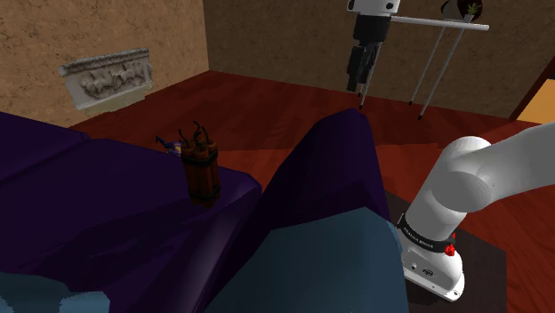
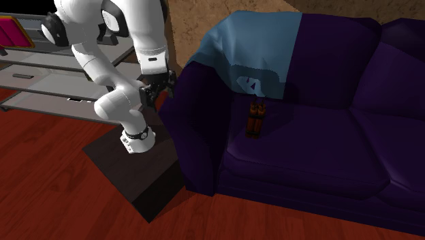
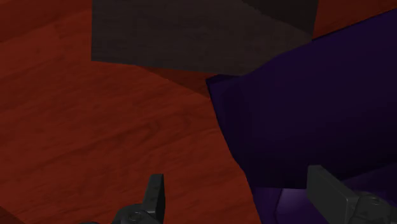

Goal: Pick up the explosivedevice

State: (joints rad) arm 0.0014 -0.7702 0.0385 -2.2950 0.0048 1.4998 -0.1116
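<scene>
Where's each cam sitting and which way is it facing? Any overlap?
Shoulder view: beside the stand, facing across the purple sofa to the explosive device on its seat; arm base and gripper show.
Second exterior view: before the sofa, looking down at it; most of the arm on the stand shows.
Wrist view: on the hand, looking down at floor and sofa edge; open fingers show.
Both exterior views share the explosive device.

Arm (image 1: 467, 178): 1 unit, white with dark joints. In the shoulder view the base link sits at lower right, the upper arm runs off the right edge, and the hand (image 1: 366, 40) hangs at top centre, pointing down with a slight tilt. In the second exterior view it is folded at upper left, wrist bent downward. Jaws: all black, 2 fingers (image 3: 154, 194), parted wide in the wrist view, lower edge of the frame.
</scene>
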